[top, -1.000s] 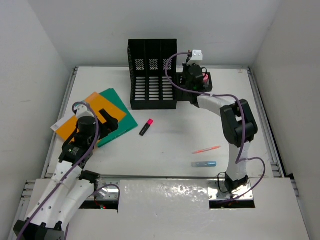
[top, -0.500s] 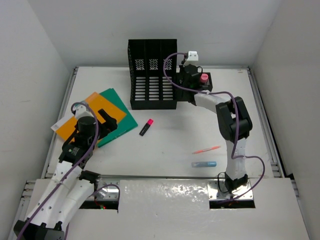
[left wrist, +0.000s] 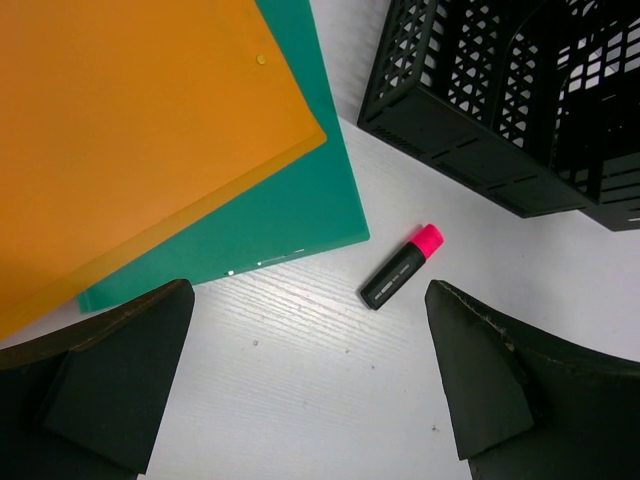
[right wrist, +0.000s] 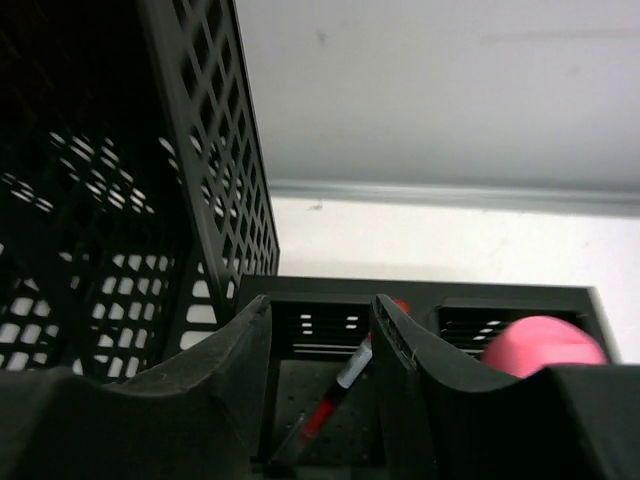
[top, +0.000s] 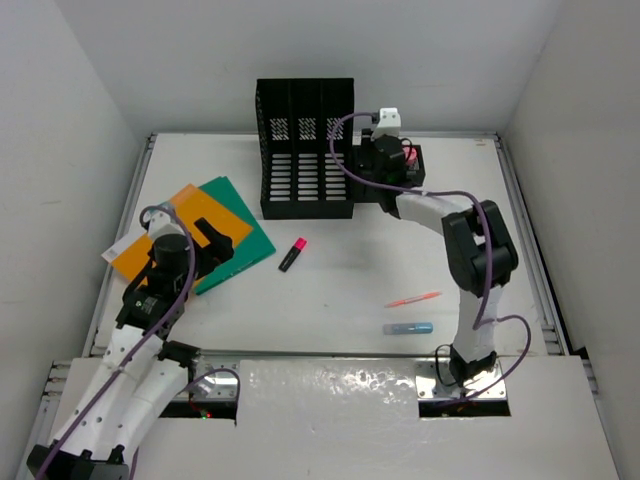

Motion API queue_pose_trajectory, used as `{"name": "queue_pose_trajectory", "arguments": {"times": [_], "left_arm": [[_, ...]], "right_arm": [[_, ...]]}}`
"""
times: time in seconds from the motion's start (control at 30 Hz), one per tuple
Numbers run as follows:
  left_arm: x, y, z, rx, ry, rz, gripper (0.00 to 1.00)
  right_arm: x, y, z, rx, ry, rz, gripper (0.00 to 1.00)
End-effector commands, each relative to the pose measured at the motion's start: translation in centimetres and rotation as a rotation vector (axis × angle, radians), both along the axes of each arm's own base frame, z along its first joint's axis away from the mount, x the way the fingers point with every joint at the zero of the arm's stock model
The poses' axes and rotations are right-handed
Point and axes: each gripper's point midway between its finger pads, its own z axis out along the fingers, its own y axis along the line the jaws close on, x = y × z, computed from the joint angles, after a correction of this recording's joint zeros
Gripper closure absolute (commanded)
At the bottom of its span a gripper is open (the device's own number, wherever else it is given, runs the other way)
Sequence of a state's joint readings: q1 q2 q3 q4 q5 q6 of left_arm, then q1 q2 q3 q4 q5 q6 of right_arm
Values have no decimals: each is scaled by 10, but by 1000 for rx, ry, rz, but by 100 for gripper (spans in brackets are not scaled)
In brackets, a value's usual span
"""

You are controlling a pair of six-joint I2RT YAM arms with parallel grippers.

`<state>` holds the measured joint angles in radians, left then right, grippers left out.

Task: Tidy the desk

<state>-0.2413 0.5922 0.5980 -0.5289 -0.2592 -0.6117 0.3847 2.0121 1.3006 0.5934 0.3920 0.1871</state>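
Top external: right gripper [right wrist: 320, 310] over organizer [top: 419, 172], slightly apart; left gripper [left wrist: 310, 292] wide apart, unmoved.

Plain white walls close in on three sides: a back wall [top: 300, 50], a left wall [top: 50, 150] and a right wall [top: 590, 130]. They stand around the white desk [top: 340, 285], which has thin metal rails [top: 527, 250] along its edges. The light is even, with only soft shadows.
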Motion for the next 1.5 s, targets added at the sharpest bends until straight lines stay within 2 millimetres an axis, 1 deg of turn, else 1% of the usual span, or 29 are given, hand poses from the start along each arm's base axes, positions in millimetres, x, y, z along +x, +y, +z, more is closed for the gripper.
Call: {"name": "queue_pose_trajectory", "arguments": {"times": [0.0, 0.03, 0.07, 0.1, 0.13, 0.17, 0.2, 0.23, 0.27, 0.3, 0.33, 0.37, 0.4, 0.43, 0.47, 0.5, 0.53, 0.57, 0.6, 0.63, 0.67, 0.7, 0.73, 0.8, 0.9, 1.03, 1.13, 1.27, 1.47], "left_arm": [[0, 0, 7, -16, -30, 8, 2], [0, -1, 8, -18, -34, 8, 2], [0, 0, 8, -17, -36, 8, 2], [0, 0, 9, -17, -40, 7, 2], [0, -1, 9, -18, -41, 2, 2], [0, -1, 9, -18, -44, 0, 2], [0, -2, 10, -22, -45, -3, 2], [0, -2, 9, -19, -43, -5, 2], [0, -3, 9, -20, -43, -6, 2], [0, -3, 9, -20, -43, -6, 2], [0, -3, 9, -19, -43, -7, 2], [0, -3, 9, -19, -44, -7, 2], [1, -3, 10, -20, -47, -7, 2], [1, -3, 10, -20, -49, -7, 2], [1, -3, 11, -19, -52, -6, 2], [1, -4, 10, -21, -50, -11, 2], [1, -4, 10, -20, -51, -16, 2], [1, -4, 12, -21, -57, -18, 2], [2, -6, 11, -26, -57, -28, 2], [2, -8, 11, -24, -60, -37, 2], [3, -8, 11, -25, -60, -41, 2], [3, -11, 10, -30, -57, -55, 2], [4, -12, 9, -28, -51, -62, 2], [4, -16, 5, -30, -33, -82, 2], [5, -19, 3, -30, -23, -102, 2], [5, -20, 3, -31, -24, -110, 2], [5, -21, 5, -33, -31, -111, 2], [4, -20, 7, -31, -41, -110, 2], [3, -17, 10, -26, -46, -99, 2]], "right_arm": [[-15, -3, 95, 32, -200, 16, 57], [-19, -4, 102, 22, -203, 27, 56], [-29, -6, 126, 11, -236, 42, 55], [-35, -1, 134, 3, -235, 83, 53], [-42, -2, 127, -23, -171, 102, 52], [-49, -2, 133, -14, -147, 110, 51], [-61, -4, 146, -10, -135, 120, 50], [-73, -9, 126, -36, -26, 121, 50], [-89, -19, 129, -6, -2, 86, 49], [-101, -23, 120, 5, 42, 80, 49], [-115, -46, 103, 2, 99, -34, 49], [-134, -62, 67, 34, 170, -126, 49], [-147, -77, 58, 38, 188, -194, 51], [-172, -105, 52, 50, 210, -335, 51], [-193, -117, 26, 51, 270, -394, 51], [-209, -128, 16, 70, 298, -459, 52], [-232, -138, 5, 148, 333, -536, 52], [-249, -142, -14, 186, 372, -580, 52], [-262, -143, -25, 237, 406, -610, 53], [-283, -147, -38, 267, 468, -654, 53], [-295, -142, -53, 388, 503, -713, 52], [-308, -142, -61, 421, 541, -757, 52], [-329, -146, -73, 476, 588, -855, 52], [-355, -150, -86, 491, 661, -939, 52], [-365, -151, -92, 554, 655, -1012, 53], [-371, -143, -106, 637, 690, -1064, 53], [-380, -137, -126, 646, 754, -1093, 55], [-376, -134, -143, 649, 764, -1091, 56], [-361, -123, -154, 667, 774, -1053, 57]]}}
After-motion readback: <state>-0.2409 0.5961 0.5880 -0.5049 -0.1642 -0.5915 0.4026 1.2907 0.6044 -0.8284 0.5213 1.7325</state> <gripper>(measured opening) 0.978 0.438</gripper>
